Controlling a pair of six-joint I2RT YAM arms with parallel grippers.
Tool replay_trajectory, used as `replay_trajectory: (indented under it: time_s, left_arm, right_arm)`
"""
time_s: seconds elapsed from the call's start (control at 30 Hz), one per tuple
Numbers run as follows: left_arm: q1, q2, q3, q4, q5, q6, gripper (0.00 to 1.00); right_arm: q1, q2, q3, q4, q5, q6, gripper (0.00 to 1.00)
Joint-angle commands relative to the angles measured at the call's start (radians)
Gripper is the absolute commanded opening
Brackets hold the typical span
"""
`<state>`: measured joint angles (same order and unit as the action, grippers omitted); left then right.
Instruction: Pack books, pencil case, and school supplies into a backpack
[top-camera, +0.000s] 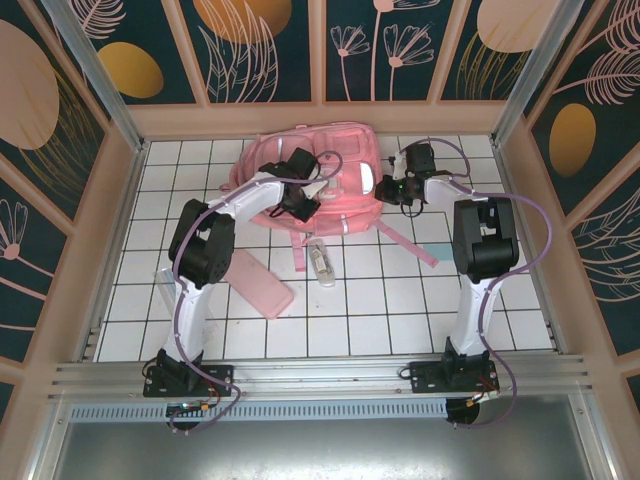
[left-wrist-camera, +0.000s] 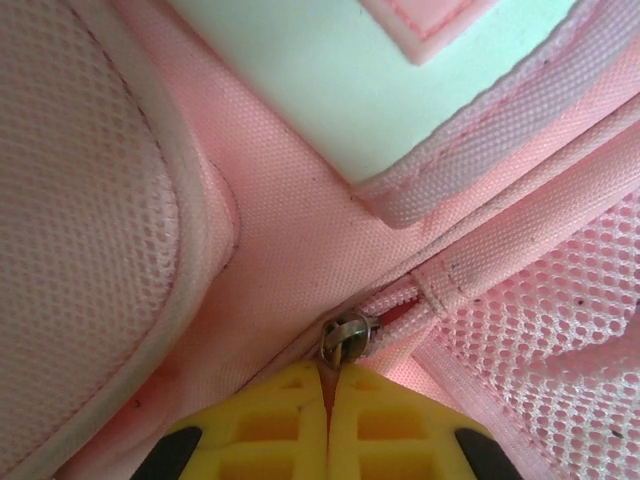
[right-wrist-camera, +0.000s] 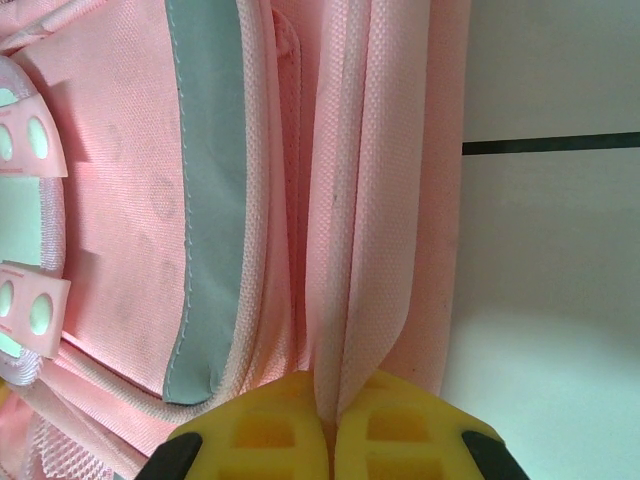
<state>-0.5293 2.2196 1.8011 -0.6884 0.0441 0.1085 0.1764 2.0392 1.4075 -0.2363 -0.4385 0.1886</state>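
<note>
Two pincers pinching the backpack (top-camera: 345, 160)

Left pincer (left-wrist-camera: 328, 385) is pressed together on the zipper pull (left-wrist-camera: 345, 338); right pincer (right-wrist-camera: 330, 410) nips a fabric fold at the backpack's edge; backpack lies on the far tabletop (top-camera: 400, 300); pencil case (top-camera: 258, 282) and transparent box (top-camera: 321, 260) lie nearer.

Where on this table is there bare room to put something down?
Bare tiles: the near middle, between the pencil case and the right arm; also the strip between that arm and the right wall. It is crowded around the backpack, where both arms work.
</note>
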Motion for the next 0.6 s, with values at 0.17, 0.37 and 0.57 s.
replay_trajectory:
  time_s: [0.17, 0.37, 0.57]
  left_arm:
    - [0.014, 0.003, 0.103, -0.105, 0.033, -0.193, 0.00]
    - [0.015, 0.023, 0.145, -0.156, -0.007, -0.292, 0.00]
    - [0.018, 0.043, 0.198, -0.261, -0.009, -0.338, 0.00]
  right_arm:
    - [0.001, 0.007, 0.006, -0.013, 0.039, -0.009, 0.00]
    - [0.001, 0.000, -0.011, -0.008, 0.053, -0.012, 0.00]
    - [0.001, 0.000, -0.015, -0.010, 0.069, -0.015, 0.00]
